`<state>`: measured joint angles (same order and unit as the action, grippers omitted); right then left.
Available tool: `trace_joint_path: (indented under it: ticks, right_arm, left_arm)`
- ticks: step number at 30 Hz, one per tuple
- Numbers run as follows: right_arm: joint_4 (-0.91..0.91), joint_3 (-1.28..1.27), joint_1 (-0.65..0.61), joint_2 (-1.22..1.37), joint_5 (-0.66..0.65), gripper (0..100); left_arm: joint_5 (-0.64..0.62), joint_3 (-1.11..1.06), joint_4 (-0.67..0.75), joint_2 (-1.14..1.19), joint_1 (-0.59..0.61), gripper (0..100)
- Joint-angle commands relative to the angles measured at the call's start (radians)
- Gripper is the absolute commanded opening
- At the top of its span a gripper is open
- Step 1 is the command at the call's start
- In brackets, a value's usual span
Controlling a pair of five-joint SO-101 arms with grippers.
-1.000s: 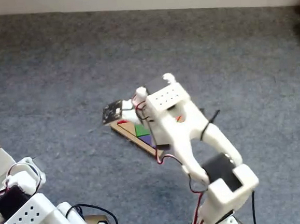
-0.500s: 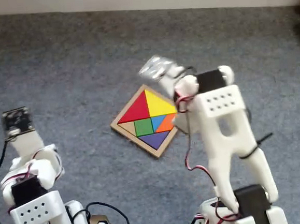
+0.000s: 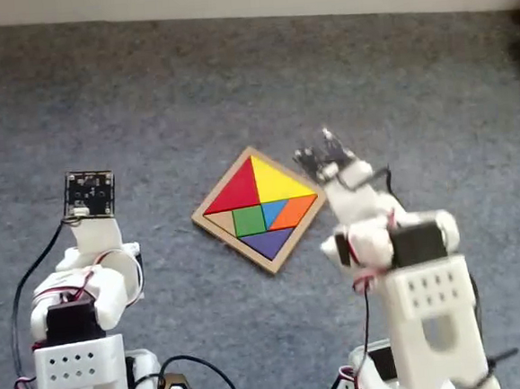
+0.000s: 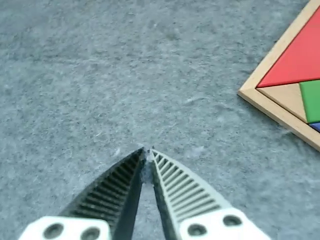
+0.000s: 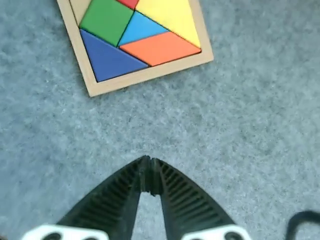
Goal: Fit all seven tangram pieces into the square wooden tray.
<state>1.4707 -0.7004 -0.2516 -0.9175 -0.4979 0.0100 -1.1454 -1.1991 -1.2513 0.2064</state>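
Seven pieces (image 3: 260,190) fill tray (image 3: 232,245) | tray lies ahead of both; right fingers (image 5: 175,190) nearer, left fingers (image 4: 120,185) well apart | both pairs pressed together, empty | task looks done

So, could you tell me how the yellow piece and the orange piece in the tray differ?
The yellow piece is a triangle, while the orange piece is a slanted four-sided shape. The yellow piece is also clearly larger than the orange piece. Both lie flat inside the wooden tray, side by side and meeting along part of an edge.
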Motion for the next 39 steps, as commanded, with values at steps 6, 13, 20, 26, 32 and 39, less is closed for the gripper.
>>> trace_joint_path:
  ticks: [6, 13, 20, 26, 32, 39]
  right_arm:
    - [-0.260, -0.335, 0.139, -0.277, 0.012, 0.5]
    - [-0.374, -0.506, 0.176, -0.432, 0.127, 0.5]
    - [-0.435, -0.665, 0.174, -0.582, 0.183, 0.9]
    - [-0.433, -0.762, 0.173, -0.728, 0.187, 0.9]
    - [-0.426, -0.852, 0.173, -0.848, 0.187, 0.9]
    - [-0.360, -0.934, 0.173, -0.920, 0.334, 1.0]
  left_arm:
    - [-0.003, -0.101, 0.167, -0.004, -0.061, 1]
    - [-0.003, -0.188, 0.285, -0.004, -0.059, 1]
    - [-0.003, -0.225, 0.304, -0.038, -0.053, 1]
    - [-0.008, -0.317, 0.298, -0.294, -0.059, 1]
    - [-0.005, -0.374, 0.126, -0.582, -0.094, 1]
    - [-0.002, -0.387, 0.094, -0.558, -0.127, 1]
